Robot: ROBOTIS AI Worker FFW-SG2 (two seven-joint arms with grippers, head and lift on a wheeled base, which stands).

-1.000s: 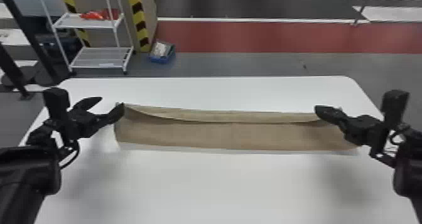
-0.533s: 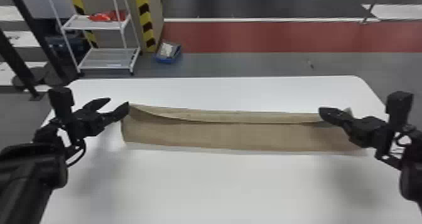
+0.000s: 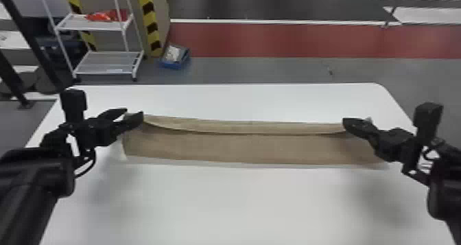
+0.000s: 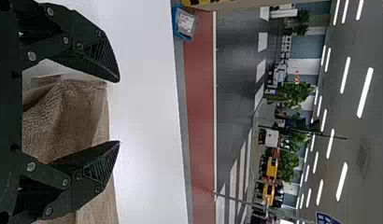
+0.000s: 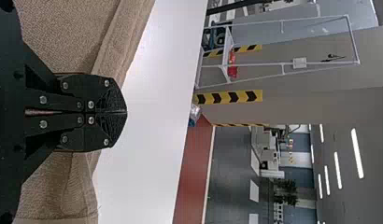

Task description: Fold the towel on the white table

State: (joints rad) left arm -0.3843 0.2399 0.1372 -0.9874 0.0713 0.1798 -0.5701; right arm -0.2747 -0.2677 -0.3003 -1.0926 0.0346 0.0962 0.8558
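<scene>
White table (image 3: 247, 199), towel (image 3: 240, 148) ends partly hidden, left end effector (image 3: 134, 112) spread, right end effector (image 3: 345, 121) closed, grip unclear

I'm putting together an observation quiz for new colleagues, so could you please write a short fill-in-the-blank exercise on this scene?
1. The towel lies on a table whose top is ____ in colour.
2. The towel's lighter strip runs along its far long edge, not its ____ one.
3. The end effector with spread fingers is the robot's ____ one.
4. The floor band beyond the table is ____ in colour.

Missing words: white; near; left; red.
</scene>
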